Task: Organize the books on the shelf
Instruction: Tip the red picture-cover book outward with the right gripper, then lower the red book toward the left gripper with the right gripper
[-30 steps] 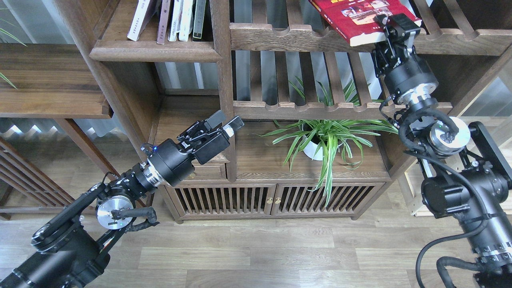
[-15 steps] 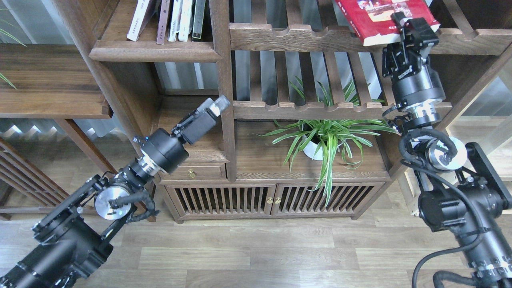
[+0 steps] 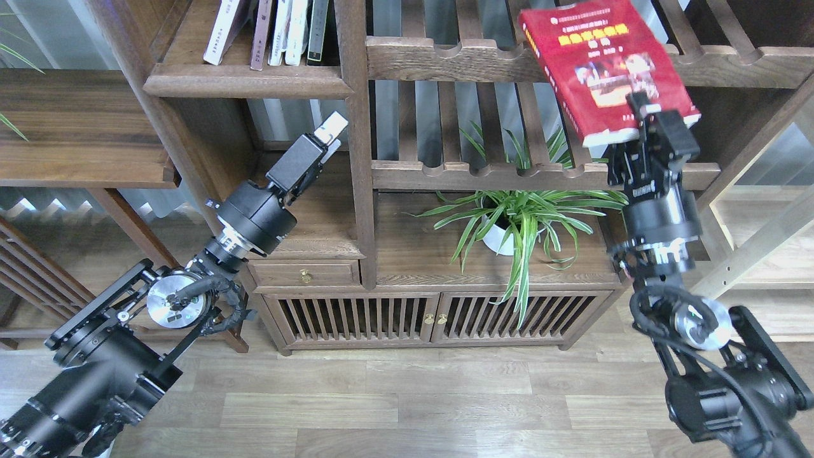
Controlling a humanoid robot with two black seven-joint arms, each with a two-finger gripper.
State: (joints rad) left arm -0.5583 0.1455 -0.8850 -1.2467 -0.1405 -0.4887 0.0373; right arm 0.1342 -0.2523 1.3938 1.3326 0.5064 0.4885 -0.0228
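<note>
The red book [image 3: 604, 67] has come down and toward me. A second ago only its bottom part showed at the top; now the whole cover shows. The right fingers [image 3: 642, 117] grip its bottom edge tight. It hangs in the air in front of the slatted racks [image 3: 483, 60], off to the right of the shelf [image 3: 248, 83]. I think it goes there next. The left fingers [image 3: 331, 130] have risen toward the shelf; open or closed, I cannot tell. The book is thick, with a yellow title and photos.
</note>
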